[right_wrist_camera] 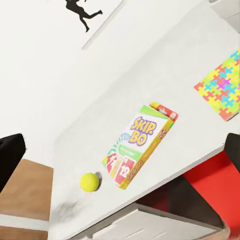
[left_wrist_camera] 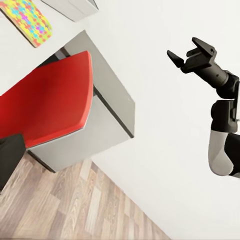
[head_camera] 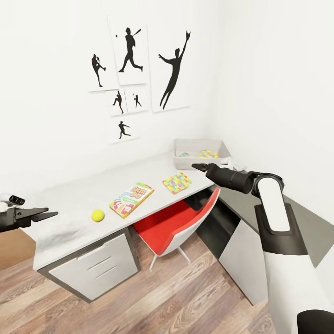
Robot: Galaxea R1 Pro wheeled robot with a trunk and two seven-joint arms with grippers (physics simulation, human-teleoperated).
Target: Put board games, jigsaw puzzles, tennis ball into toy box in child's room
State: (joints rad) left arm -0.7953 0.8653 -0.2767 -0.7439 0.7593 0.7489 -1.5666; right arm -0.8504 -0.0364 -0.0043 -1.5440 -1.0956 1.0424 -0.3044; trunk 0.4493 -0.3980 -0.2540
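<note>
On the table (head_camera: 69,204) lie a tennis ball (head_camera: 97,215) (right_wrist_camera: 89,182), an orange-green Skip-Bo board game (head_camera: 131,199) (right_wrist_camera: 140,145) and a jigsaw puzzle (head_camera: 177,182) (right_wrist_camera: 222,90) (left_wrist_camera: 27,20). The toy box (head_camera: 222,149) stands at the table's far right end, with a second jigsaw puzzle (head_camera: 208,154) and a pale blue flat thing (head_camera: 183,154) inside. My right gripper (head_camera: 200,166) (left_wrist_camera: 183,50) hovers open and empty well short of the toy box and the table. My left gripper (head_camera: 46,215) is open and empty, off the table's left end. The bed is out of view.
A red and white chair (head_camera: 174,227) is tucked under the table below the puzzle. A drawer unit (head_camera: 95,266) sits under the left end. A lower dark grey cabinet (head_camera: 241,250) with a white door joins at the right. Baseball silhouette pictures (head_camera: 132,51) hang on the wall.
</note>
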